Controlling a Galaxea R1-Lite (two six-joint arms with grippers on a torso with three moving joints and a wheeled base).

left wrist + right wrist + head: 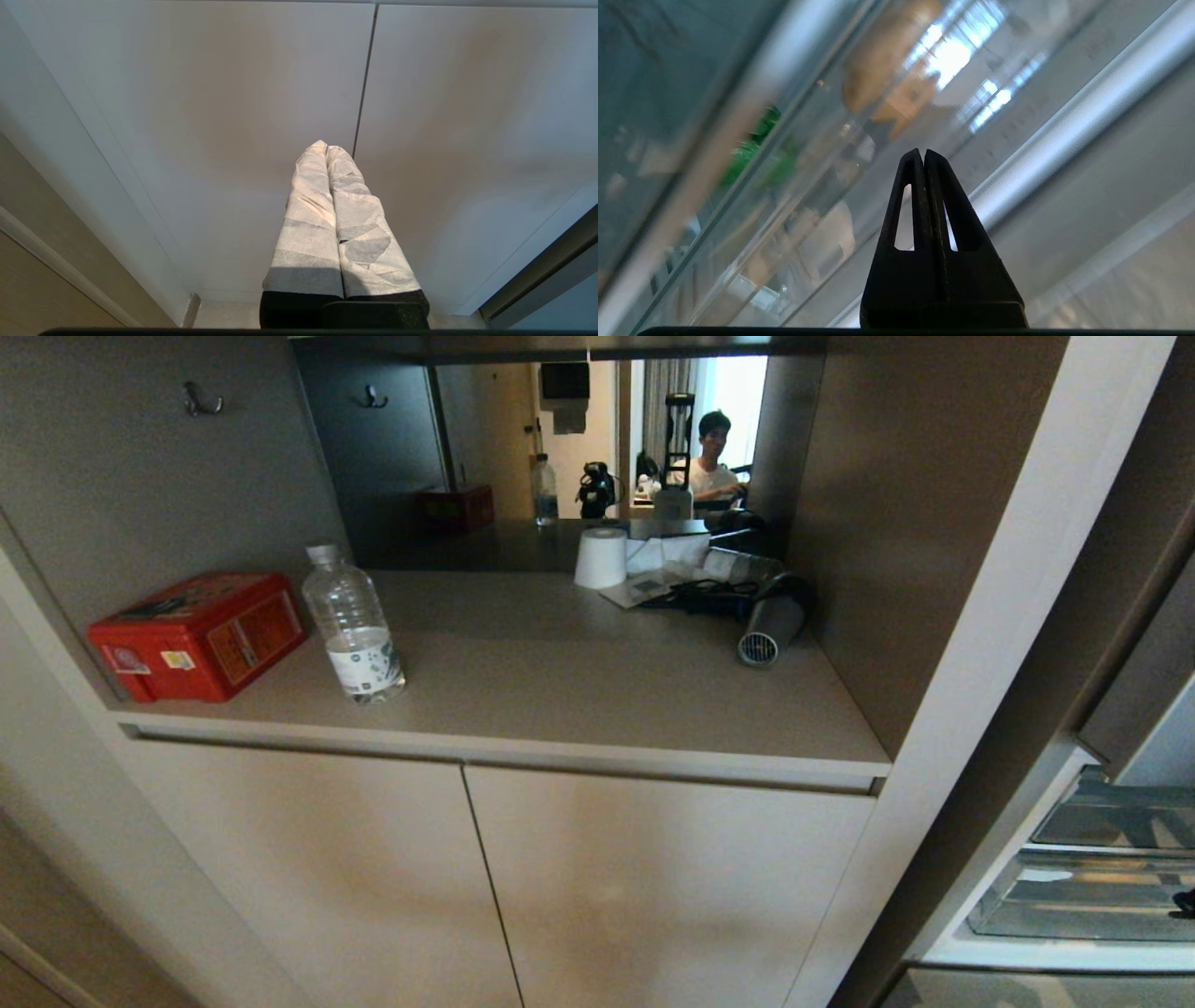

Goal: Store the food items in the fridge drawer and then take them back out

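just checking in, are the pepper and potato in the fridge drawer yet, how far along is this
Both look stored: the right wrist view shows the green pepper and tan potato behind the clear drawer. The right gripper is shut and empty beside it. The left gripper is parked by the cabinet doors. Putting them in looks done.

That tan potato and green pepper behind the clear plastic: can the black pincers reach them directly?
Seemingly not. The shut right gripper points at the clear plastic fridge drawer, whose transparent wall appears to stand between it and the blurred tan-brown potato and green bell pepper.
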